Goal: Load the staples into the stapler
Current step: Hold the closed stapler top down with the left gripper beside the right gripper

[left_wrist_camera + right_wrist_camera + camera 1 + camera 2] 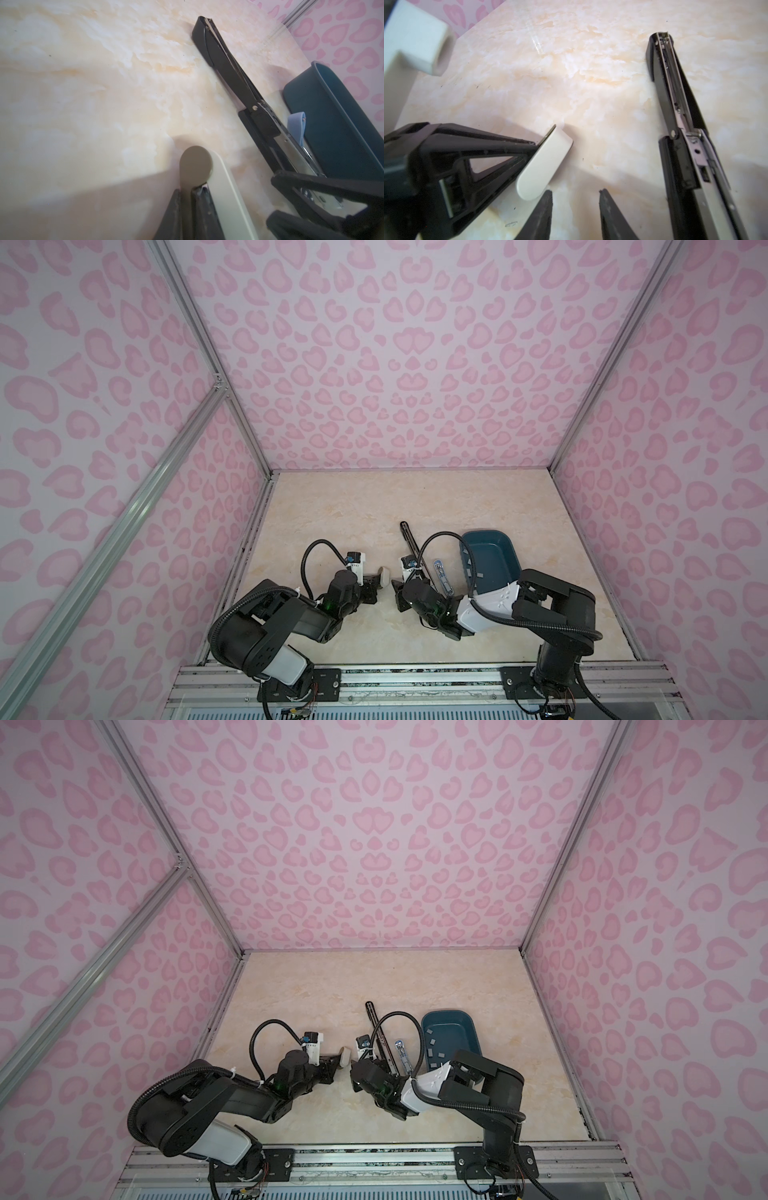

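Loading seemingly not begun: staples (435, 1042) lie in teal bin (449, 1012), right. Left gripper (188, 192) pinches cream mini stapler (545, 164); right gripper (575, 192) spread, empty, just beside it. Black stapler (679, 116) lies opened flat.

Left gripper (337, 1060): low over table (316, 994); white stapler (344, 1055) at its tip.
Right gripper (353, 1065): just right of white stapler, tips pointing left.
Black stapler (371, 1016): long, opened flat, lying on table.
Blue stapler (402, 1052): small, between black stapler and tray.
Tray (471, 1029): teal; staples (432, 1041) scattered inside.
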Tool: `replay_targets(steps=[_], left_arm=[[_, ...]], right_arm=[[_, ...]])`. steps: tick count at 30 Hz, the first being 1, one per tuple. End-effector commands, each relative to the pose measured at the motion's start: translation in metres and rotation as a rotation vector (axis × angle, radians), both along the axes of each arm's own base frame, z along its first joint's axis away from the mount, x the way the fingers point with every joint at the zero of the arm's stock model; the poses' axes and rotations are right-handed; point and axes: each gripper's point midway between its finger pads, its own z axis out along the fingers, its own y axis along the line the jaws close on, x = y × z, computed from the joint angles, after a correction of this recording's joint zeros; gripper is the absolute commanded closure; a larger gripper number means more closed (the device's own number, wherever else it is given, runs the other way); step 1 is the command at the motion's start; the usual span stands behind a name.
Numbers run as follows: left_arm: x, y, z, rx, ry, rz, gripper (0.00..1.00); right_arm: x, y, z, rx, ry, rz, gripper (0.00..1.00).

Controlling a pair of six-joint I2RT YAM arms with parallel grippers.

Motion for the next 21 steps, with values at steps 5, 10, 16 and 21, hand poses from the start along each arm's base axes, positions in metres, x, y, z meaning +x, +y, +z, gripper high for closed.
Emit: replay_targets(steps=[5, 10, 16, 21], left_arm=[[-0.023, 0.022, -0.040, 0.128, 0.155, 0.024, 0.83], [-0.021, 0.021, -0.037, 0.124, 0.146, 0.026, 0.81], [-0.017, 0.020, -0.027, 0.110, 0.129, 0.038, 0.80], [-0.013, 0.027, -0.004, 0.095, 0.076, 0.082, 0.77]], right_arm=[[0.008, 0.008, -0.020, -0.012, 0.057, -0.007, 0.63], [0.012, 0.007, -0.020, -0.010, 0.061, -0.014, 0.63], [0.013, 0.000, -0.016, -0.029, 0.056, -0.034, 0.65], [0.009, -0.010, -0.004, -0.028, 0.028, -0.040, 0.64]])
